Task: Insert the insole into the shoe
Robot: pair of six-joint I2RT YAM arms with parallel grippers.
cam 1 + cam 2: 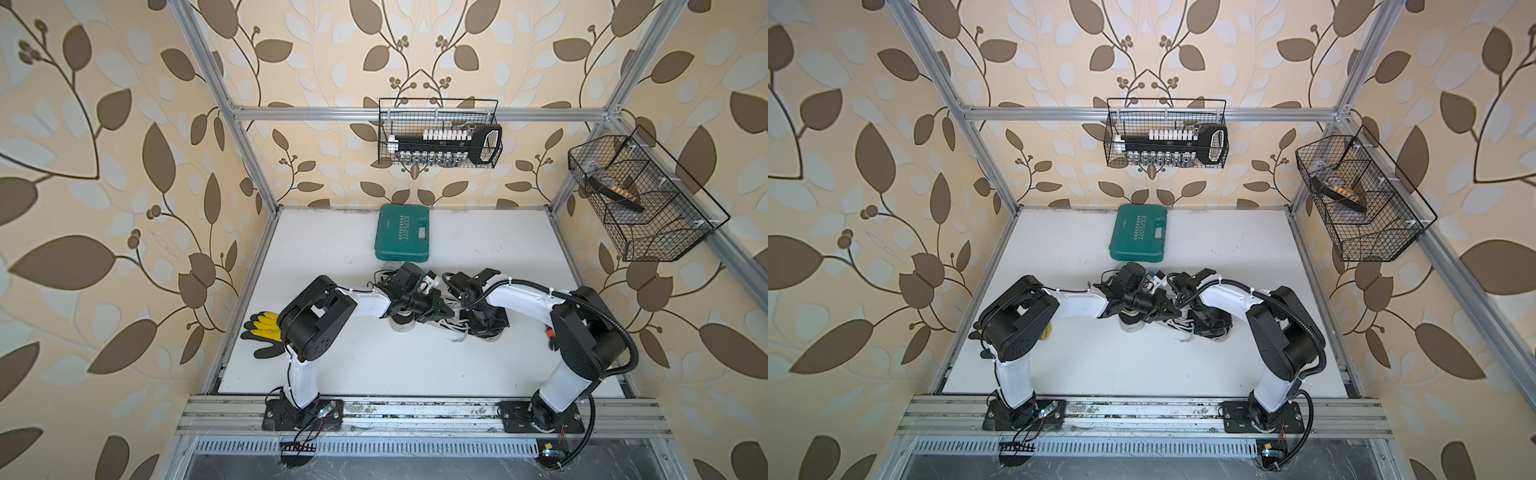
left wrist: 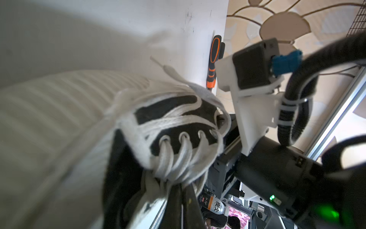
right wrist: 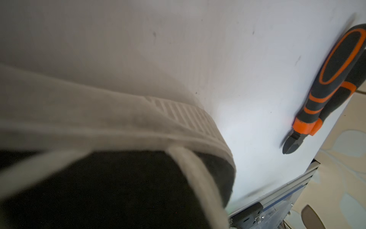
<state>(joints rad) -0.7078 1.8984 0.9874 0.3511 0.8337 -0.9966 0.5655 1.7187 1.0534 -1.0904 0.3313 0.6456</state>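
Note:
A black shoe [image 1: 402,323] with white laces and a white sole [image 1: 1129,323] lies on its side mid-table, seen in both top views, toe toward the left arm. My left gripper [image 1: 449,311] is shut at the lace area. In the left wrist view its dark fingers [image 2: 181,190] press together right under the laces of the shoe [image 2: 174,111]. My right gripper [image 1: 482,318] is down at the heel end. In the right wrist view its jaws are hidden behind the black heel of the shoe [image 3: 118,188]. The insole is hidden.
A green tool case [image 1: 402,232] lies just behind the shoe. A yellow and black glove [image 1: 264,330] lies at the table's left edge. Orange-handled cutters [image 3: 326,89] rest near the right edge. Two wire baskets [image 1: 438,133] [image 1: 640,199] hang on the frame.

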